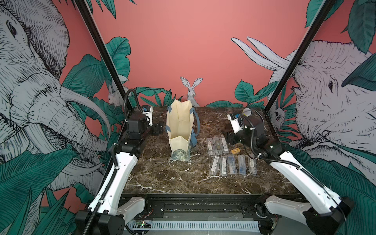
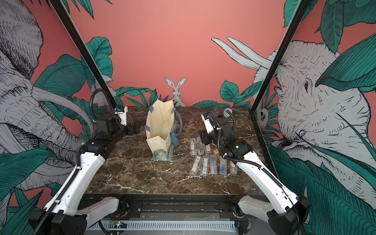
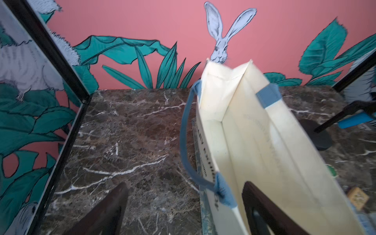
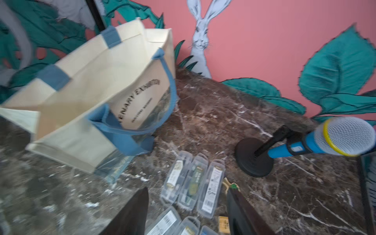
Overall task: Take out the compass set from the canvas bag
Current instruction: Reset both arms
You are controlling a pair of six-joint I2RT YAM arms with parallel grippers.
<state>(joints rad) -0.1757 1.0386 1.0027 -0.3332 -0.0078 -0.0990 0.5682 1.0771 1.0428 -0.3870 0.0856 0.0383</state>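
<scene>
Under both arms you have one tabletop (image 1: 162, 179): dark brown marble with white veins. Pink walls close it on three sides, painted with teal leaves, grey elephants and a rabbit (image 1: 191, 89) at the far middle. Black frame posts (image 1: 106, 59) slant up from the far corners.

Other items:
- One blue toy microphone (image 4: 341, 136) with a mesh head, on a black round-footed stand near the far right corner.
- One small yellow block (image 1: 236, 150), just beside the cases.
- Your left gripper (image 1: 158, 128), just beside the bag's left wall, jaws spread wide and gripping nothing.
- Your right gripper (image 4: 187, 193), above the back row of cases and apart from the bag, jaws spread with nothing pinched.

Task items:
- Compass sets (image 1: 216, 144): clear plastic cases lying flat on the marble to the right of the bag, three in a back row and five in a front row.
- Canvas bag (image 1: 179, 122): upright near the table's middle with its mouth open. It is cream, with dusty-blue handles hanging down its sides, dark lettering on one face and a teal leaf print along the bottom.
</scene>
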